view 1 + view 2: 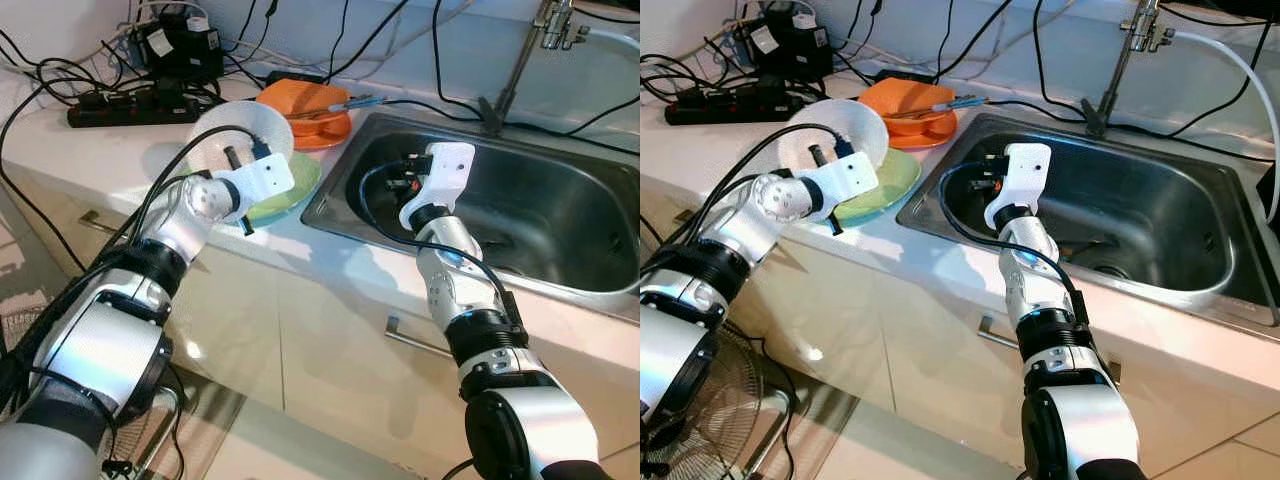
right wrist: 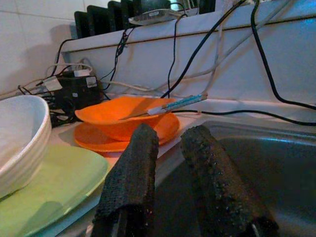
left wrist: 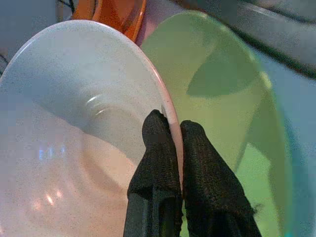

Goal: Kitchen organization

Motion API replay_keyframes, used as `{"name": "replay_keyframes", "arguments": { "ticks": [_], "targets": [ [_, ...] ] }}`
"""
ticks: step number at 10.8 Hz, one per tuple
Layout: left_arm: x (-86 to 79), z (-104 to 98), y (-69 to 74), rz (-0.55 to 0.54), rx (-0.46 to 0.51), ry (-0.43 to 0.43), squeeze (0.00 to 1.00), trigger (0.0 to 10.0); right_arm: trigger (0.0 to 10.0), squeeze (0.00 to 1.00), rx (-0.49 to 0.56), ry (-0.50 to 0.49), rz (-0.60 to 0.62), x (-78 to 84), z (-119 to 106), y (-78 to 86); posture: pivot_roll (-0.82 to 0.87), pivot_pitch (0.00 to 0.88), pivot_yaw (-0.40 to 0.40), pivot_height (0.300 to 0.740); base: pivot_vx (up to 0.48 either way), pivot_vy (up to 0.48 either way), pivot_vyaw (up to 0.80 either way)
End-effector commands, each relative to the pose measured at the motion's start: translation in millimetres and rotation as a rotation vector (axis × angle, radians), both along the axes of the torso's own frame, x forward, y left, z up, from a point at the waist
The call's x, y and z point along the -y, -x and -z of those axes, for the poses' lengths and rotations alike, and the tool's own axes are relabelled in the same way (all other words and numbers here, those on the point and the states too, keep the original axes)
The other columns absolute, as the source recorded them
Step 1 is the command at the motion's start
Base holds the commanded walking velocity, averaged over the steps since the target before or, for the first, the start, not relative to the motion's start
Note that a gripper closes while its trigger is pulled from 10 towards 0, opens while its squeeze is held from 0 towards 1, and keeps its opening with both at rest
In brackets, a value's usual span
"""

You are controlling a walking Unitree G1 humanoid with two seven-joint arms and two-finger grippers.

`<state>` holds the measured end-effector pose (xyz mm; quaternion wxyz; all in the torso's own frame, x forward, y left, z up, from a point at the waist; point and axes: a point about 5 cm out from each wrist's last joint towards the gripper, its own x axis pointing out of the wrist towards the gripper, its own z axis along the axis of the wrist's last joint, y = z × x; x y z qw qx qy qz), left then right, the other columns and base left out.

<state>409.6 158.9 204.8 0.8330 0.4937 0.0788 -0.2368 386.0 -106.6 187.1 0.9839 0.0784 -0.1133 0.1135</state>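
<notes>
White bowl (image 1: 245, 135) hangs tilted over the green plate (image 1: 290, 190) on the surface, its rim pinched by the left gripper (image 3: 170, 136). The right gripper (image 2: 170, 148), jaws slightly spread and empty, sits over the sink (image 1: 540, 215), farther from the dishes

arms: silver, black joint bands | wrists: white housings, black cables | pincer fingers (image 2: 131, 192): black, seemingly rough-textured
</notes>
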Motion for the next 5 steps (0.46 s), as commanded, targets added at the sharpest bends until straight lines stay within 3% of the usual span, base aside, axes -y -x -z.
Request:
{"name": "replay_keyframes", "arguments": {
  "ticks": [1, 4, 5],
  "targets": [
    [-3.8, -3.0, -0.7, -0.011, 0.035, -0.032, 0.0, 0.0, 10.0, 0.0, -0.014, -0.007, 0.002, -0.1, 1.8, -0.1, 0.22, 0.0, -0.008, 0.74, 0.0, 0.0, 0.0],
    [4.7, -33.7, -2.8, 0.03, 0.289, -0.112, 0.0, 0.0, 10.0, 0.0, -0.014, -0.012, 0.001, -1.2, 2.4, 0.3, 0.23, 0.0, -0.008, 0.74, 0.0, 0.0, 0.0],
    [13.1, -45.8, -1.0, 0.064, 0.393, -0.118, 0.0, 10.0, 10.0, 0.0, -0.01, -0.016, -0.002, -1.9, 1.5, 0.4, 0.23, 0.0, -0.008, 0.74, 0.0, 0.0, 0.0]
  ]
}}
